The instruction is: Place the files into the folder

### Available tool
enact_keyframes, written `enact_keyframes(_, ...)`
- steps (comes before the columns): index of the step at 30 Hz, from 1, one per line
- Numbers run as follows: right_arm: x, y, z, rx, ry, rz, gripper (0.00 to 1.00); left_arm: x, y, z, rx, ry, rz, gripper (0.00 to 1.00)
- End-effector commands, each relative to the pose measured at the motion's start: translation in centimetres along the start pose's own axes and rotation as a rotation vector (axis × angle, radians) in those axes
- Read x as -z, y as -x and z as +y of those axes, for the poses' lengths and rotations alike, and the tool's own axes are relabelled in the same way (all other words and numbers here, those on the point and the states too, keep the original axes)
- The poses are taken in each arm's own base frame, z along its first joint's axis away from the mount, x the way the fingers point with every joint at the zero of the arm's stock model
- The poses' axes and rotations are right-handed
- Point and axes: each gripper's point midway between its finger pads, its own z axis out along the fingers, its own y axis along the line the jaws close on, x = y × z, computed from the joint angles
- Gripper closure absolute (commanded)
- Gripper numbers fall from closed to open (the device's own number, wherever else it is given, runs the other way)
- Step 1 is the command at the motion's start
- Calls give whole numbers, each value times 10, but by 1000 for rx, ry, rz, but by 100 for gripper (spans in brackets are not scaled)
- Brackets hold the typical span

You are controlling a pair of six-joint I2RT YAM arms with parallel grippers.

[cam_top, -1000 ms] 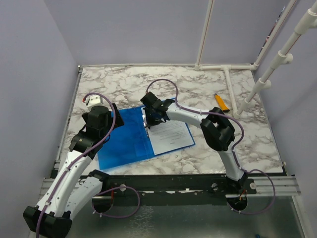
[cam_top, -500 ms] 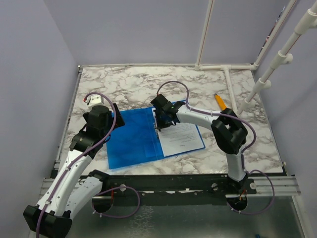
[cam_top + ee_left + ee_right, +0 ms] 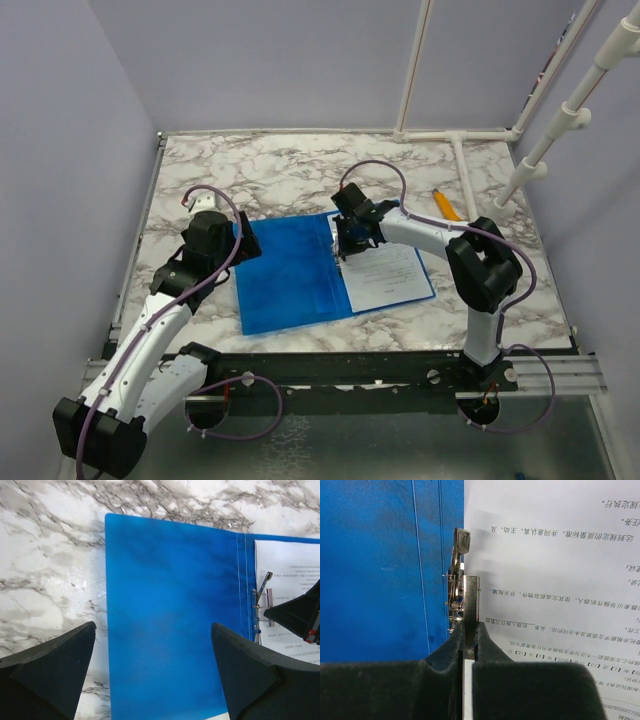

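The blue folder (image 3: 290,275) lies open and flat on the marble table. The files (image 3: 392,276), white printed sheets, lie on its right half. My right gripper (image 3: 345,243) is at the spine, shut on the metal clip's lever (image 3: 470,597), with the files (image 3: 555,570) to the right and the blue cover (image 3: 380,570) to the left of my right gripper (image 3: 469,626). My left gripper (image 3: 243,240) hangs open and empty over the folder's left cover (image 3: 170,605), its fingers straddling the cover's left edge, which lies just inside the left finger. The clip (image 3: 260,605) and files (image 3: 287,575) show there too.
An orange pen-like object (image 3: 447,205) lies on the table behind and right of the folder. A white pipe frame (image 3: 465,165) runs along the back and right. Walls close in on the left and back.
The open folder with the files has slid to the right across the table, with my right gripper staying on the clip. My left arm has followed it to the right.
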Motion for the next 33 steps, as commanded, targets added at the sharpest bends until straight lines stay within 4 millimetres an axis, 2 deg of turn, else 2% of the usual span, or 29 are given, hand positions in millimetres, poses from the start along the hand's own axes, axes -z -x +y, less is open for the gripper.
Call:
enact_keyframes(1, 8, 3, 3, 39, 41, -19, 100, -9, -26, -9, 77, -45, 93, 1)
enact_keyframes(5, 11, -1, 6, 46, 73, -8, 99, -17, -44, -3, 136, -3, 145, 1)
enact_keyframes(10, 13, -3, 6, 51, 88, -9, 99, -28, -71, 15, 202, 98, 189, 1)
enact_keyframes(16, 14, -4, 8, 52, 105, -7, 99, -36, -93, 36, 265, 192, 194, 1)
enact_keyframes(24, 16, -3, 11, 53, 123, -7, 99, -44, -117, 23, 324, 95, 237, 1)
enact_keyframes(29, 16, -5, 13, 47, 134, -3, 100, -45, -123, 15, 342, 31, 248, 1)
enact_keyframes(33, 16, -7, 14, 45, 141, 2, 100, -43, -124, 13, 353, 8, 240, 7)
